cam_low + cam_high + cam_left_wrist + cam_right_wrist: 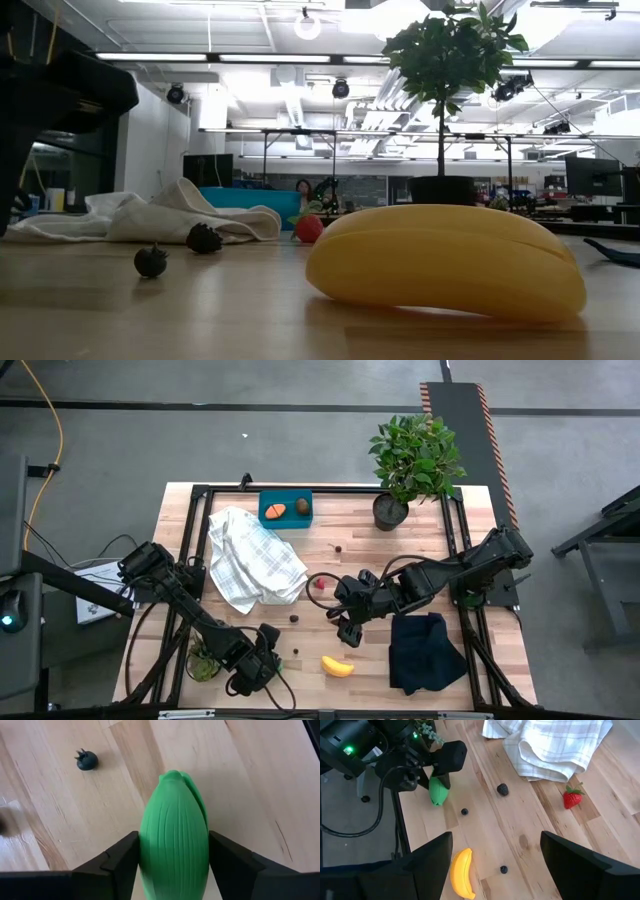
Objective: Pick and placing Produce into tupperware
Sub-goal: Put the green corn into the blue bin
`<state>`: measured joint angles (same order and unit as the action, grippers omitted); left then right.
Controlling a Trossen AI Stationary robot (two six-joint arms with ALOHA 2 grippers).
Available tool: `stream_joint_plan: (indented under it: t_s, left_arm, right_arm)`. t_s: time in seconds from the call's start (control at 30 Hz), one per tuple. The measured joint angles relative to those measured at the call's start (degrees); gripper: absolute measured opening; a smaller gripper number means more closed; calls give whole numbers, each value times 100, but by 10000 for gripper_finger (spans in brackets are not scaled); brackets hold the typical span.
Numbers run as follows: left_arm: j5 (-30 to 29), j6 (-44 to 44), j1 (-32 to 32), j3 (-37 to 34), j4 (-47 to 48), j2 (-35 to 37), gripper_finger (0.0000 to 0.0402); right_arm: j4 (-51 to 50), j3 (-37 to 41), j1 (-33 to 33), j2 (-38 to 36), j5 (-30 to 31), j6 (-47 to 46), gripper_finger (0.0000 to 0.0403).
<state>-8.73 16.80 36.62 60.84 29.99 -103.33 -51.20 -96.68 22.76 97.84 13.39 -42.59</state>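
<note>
Your left gripper [172, 865] sits low at the table's near-left edge with both dark fingers [120, 862] pressed against the sides of the green oval [174, 840], a ribbed, glossy piece tapering to a blunt tip (a small dark berry [86, 760] lies beyond it). Your right gripper [345, 622] hovers mid-table, fingers spread wide with nothing between them, above the yellow banana [337, 666] and near the red strawberry [320, 585]. At the far edge, the teal tupperware [285, 521] holds two pieces.
</note>
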Motion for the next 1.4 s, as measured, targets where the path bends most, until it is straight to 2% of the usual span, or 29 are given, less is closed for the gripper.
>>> stream_joint_plan:
  t_s: [0.37, 0.6, 0.77, 1.13, 1.4]
  left_arm:
    - [13, 53, 2, 0, -3, 0, 208]
    - [21, 529, 2, 14, -10, 0, 204]
    - [42, 571, 2, 345, 233, -11, 204]
    - [-98, 481, -125, 1439, 1759, -7, 203]
    - [-121, 442, -520, 2035, 2758, 23, 206]
  right_arm:
    - [2, 0, 0, 0, 0, -2, 293]
    - [2, 0, 0, 0, 0, 0, 293]
    - [4, 0, 0, 0, -1, 14, 293]
    - [299, 0, 0, 0, -3, 247, 293]
    - [473, 0, 0, -11, -4, 417, 293]
